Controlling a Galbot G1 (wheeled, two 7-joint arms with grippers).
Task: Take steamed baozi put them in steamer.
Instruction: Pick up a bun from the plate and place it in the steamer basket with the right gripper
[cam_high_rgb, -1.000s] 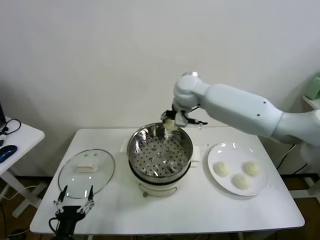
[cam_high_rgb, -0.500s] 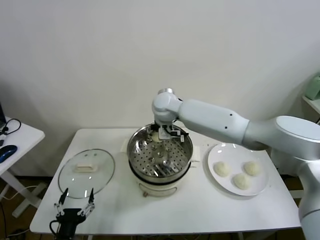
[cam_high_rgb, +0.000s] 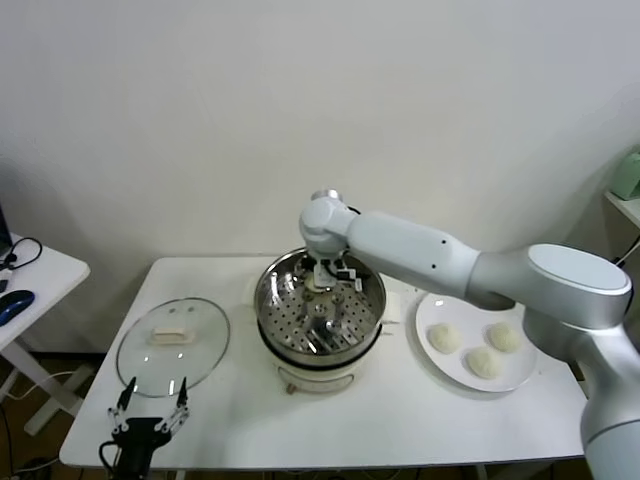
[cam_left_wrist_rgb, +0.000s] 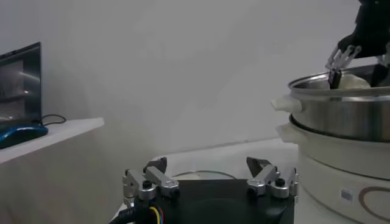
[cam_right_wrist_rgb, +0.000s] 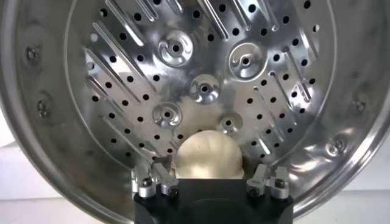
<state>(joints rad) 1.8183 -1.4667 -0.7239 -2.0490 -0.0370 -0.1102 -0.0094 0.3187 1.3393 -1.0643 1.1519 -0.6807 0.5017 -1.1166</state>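
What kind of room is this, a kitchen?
Probably a test room set up for cooking, not a kitchen: a steamer and a plate of buns sit on a plain white table against a bare wall, a computer desk nearby.

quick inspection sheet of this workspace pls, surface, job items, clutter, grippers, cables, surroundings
surface: white table, carrying the cooker, a plate and a lid.
job's things: steamer at the table's middle on a white cooker base; one baozi between the right gripper's fingers, over the perforated bottom; three baozi on the white plate, on the steamer's right.
clutter: glass lid flat on the steamer's left.
grippers: right gripper inside the steamer's far side, around the baozi; left gripper parked at the near left edge, fingers open.
cables: black cable on the side desk.
surroundings: white wall, white side desk on the left.
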